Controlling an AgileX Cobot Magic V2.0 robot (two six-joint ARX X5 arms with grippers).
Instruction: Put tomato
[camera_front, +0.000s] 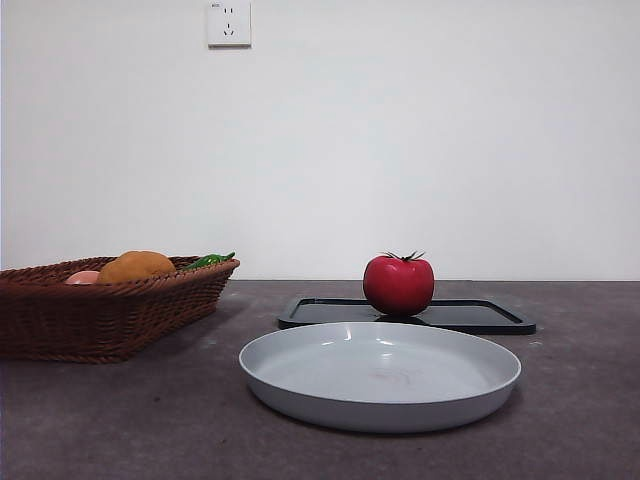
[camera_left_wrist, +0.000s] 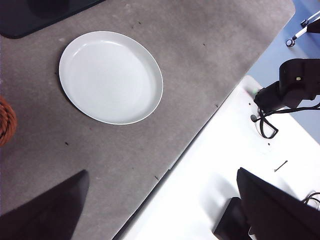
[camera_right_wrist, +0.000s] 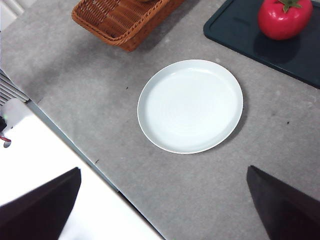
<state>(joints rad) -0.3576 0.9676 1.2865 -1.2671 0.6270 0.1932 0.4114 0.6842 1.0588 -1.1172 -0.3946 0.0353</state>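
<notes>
The tomato (camera_front: 398, 284), glossy red with a dark green stem, stands upright on a flat black tray (camera_front: 470, 318) behind a pale grey plate (camera_front: 380, 400). In the right wrist view the tomato (camera_right_wrist: 284, 19) sits on the tray (camera_right_wrist: 240, 30) beyond the plate (camera_right_wrist: 190, 106). My right gripper (camera_right_wrist: 162, 210) hovers high over the table's near edge, open and holding nothing. My left gripper (camera_left_wrist: 160, 215) is also open and holding nothing, high above the table edge, with the plate (camera_left_wrist: 111, 77) farther off. The tomato is out of the left wrist view. Neither arm shows in the front view.
A brown wicker basket (camera_front: 110, 305) at the left holds an orange-brown fruit (camera_front: 135, 266), a small pink fruit (camera_front: 83, 277) and something green (camera_front: 208, 261). The basket (camera_right_wrist: 125, 17) lies beyond the plate. A white bench (camera_left_wrist: 225, 180) with black arm hardware (camera_left_wrist: 292, 85) borders the table.
</notes>
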